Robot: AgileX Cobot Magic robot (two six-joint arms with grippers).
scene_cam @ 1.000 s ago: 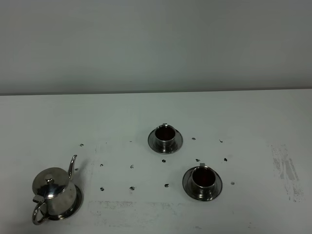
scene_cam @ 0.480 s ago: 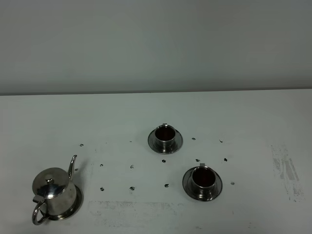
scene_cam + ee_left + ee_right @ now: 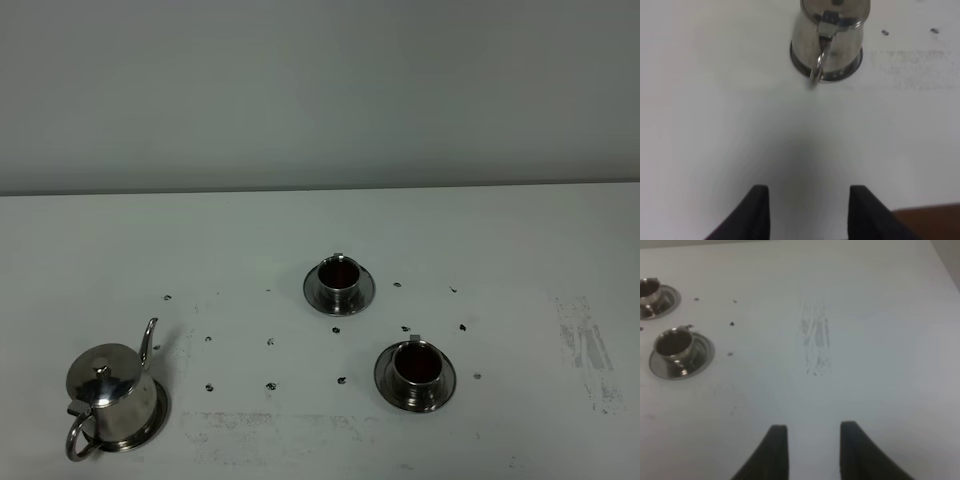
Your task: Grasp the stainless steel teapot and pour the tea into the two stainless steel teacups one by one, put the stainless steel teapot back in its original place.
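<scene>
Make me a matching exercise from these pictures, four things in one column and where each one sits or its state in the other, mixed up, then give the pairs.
Things:
1. teapot
2. farther teacup
3. nearer teacup
4. left end effector

Places or states:
A. on its saucer, right of centre, nearer the front edge of the table than the other cup
B. open, holding nothing, pointed at the loop handle
C. on the wide saucer at front left, spout pointing away
D. on its saucer, mid-table

Pairs: 1-C, 2-D, 3-A, 4-B

steel teapot (image 3: pixel 108 395) on its saucer (image 3: pixel 152 418) front left, two teacups (image 3: pixel 340 276) (image 3: pixel 417 366) on saucers mid-table (image 3: pixel 520 240)
</scene>
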